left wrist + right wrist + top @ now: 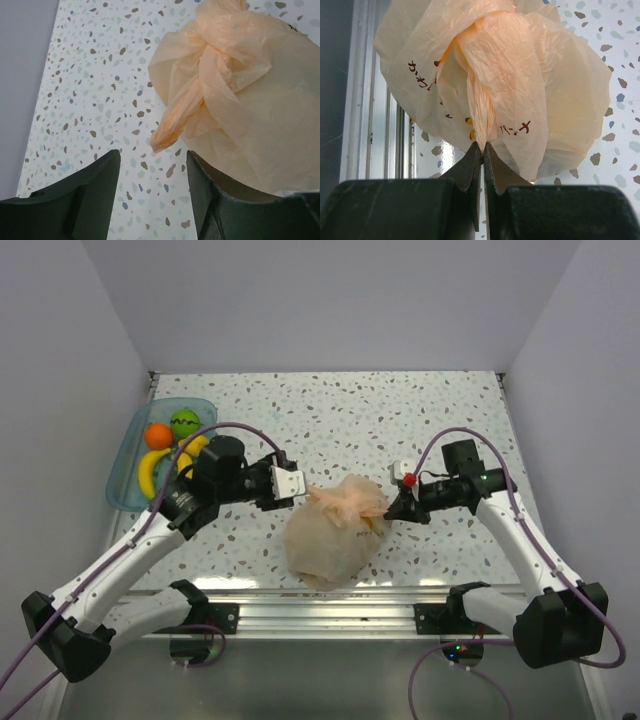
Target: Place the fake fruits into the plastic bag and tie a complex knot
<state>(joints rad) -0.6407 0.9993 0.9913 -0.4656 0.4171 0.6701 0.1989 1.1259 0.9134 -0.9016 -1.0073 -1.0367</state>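
The peach-orange plastic bag (325,540) sits bulging at the table's front middle, and its contents are hidden. Its handles are twisted into a knot (347,500) on top, which also shows in the left wrist view (220,60). My right gripper (482,145) is shut on a bunched handle tail (482,110) of the bag and sits just right of the bag (395,508). My left gripper (152,162) is open and empty. It sits just left of the knot (298,483), with the other tail's tip (167,132) just beyond its fingertips. An orange (157,435), a green ball (184,422) and yellow bananas (150,472) lie in the tray.
The clear blue tray (128,440) stands at the far left by the wall, partly behind my left arm. A metal rail (330,600) runs along the table's near edge, close under the bag. White walls enclose the table on three sides.
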